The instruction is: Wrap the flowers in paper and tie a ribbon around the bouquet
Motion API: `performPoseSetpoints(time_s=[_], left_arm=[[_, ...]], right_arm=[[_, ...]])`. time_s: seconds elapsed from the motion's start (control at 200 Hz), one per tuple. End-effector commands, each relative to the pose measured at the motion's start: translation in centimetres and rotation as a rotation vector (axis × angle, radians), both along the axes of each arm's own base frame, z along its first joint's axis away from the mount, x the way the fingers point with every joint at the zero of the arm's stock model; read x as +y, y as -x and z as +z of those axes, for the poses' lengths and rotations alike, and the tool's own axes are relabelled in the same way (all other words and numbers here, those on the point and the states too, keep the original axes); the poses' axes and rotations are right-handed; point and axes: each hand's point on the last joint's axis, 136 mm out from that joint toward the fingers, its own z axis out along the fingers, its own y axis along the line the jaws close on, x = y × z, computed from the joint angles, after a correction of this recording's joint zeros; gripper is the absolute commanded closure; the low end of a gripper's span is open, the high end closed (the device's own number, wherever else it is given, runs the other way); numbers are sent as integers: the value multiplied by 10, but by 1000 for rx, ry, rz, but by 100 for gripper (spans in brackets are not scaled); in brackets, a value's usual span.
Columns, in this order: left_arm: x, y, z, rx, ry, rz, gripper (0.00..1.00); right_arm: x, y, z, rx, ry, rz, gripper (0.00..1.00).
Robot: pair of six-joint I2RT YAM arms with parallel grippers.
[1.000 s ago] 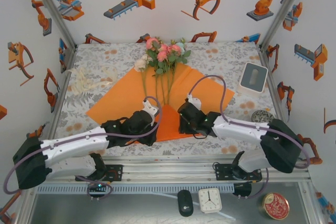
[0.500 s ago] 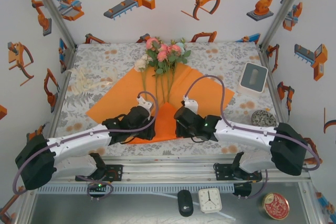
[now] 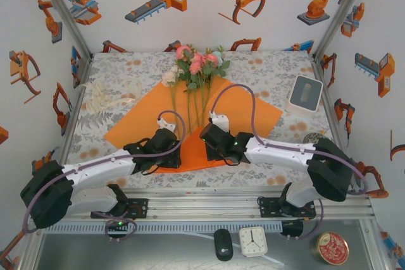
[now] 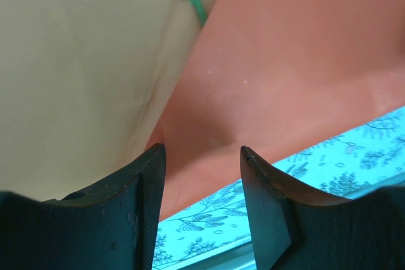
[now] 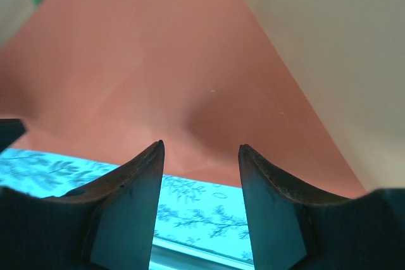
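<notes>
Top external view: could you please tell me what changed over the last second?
The left gripper and right gripper both moved left, the left one also coming down. The folded near corner of the paper stayed where it was. No visible grasp or release. The flowers and ribbon stayed put.

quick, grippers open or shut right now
left gripper: open, nothing clamped, paper just beyond its tips
right gripper: open, nothing clamped
</notes>
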Motion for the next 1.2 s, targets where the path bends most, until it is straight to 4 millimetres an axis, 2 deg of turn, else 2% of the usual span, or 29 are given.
performPoseSetpoints(time_s=[0.0, 0.085, 0.16, 0.265, 0.345, 0.436, 0.606, 0.701, 0.786, 0.881, 0.941, 1.006, 1.071, 1.136, 1.196], left_arm=[[22, 4, -17, 32, -72, 69, 50], [32, 7, -20, 38, -93, 98, 50], [27, 9, -13, 37, -56, 81, 50], [12, 12, 12, 17, 48, 24, 47], [-1, 17, 38, -13, 139, -37, 45], [-12, 28, 48, 10, 215, -72, 44], [-25, 46, 31, 82, 188, -128, 44], [-17, 42, 17, 90, 109, -89, 44], [-18, 37, 18, 71, 105, -77, 44], [-11, 31, 18, 51, 97, -29, 44], [-6, 28, 21, 41, 101, -5, 44], [-4, 23, 27, 31, 135, 30, 44], [-5, 17, 34, 26, 195, 56, 43], [2, 9, 36, 36, 219, 116, 44], [14, 2, 36, 50, 225, 198, 44]], right_arm=[[-12, -1, -10, 9, 98, 14, 52], [-15, 4, -6, 31, 88, 11, 52], [-10, 9, 9, 40, 28, 16, 51], [-5, 19, 30, 45, -65, 12, 50], [-2, 28, 36, 50, -103, 14, 50], [-4, 32, 27, 73, -109, -4, 50], [-19, 28, 8, 71, -34, -64, 50], [-34, 23, 0, 65, 33, -96, 50], [-43, 20, -5, 62, 67, -106, 49], [-61, 17, -24, 89, 136, -125, 49], [-64, 11, -19, 68, 161, -116, 49], [-56, -2, 2, -2, 154, -89, 49], [-37, -14, 23, -47, 125, -39, 49], [-15, -21, 29, -48, 95, 2, 49], [11, -25, 25, -27, 54, 56, 49]])
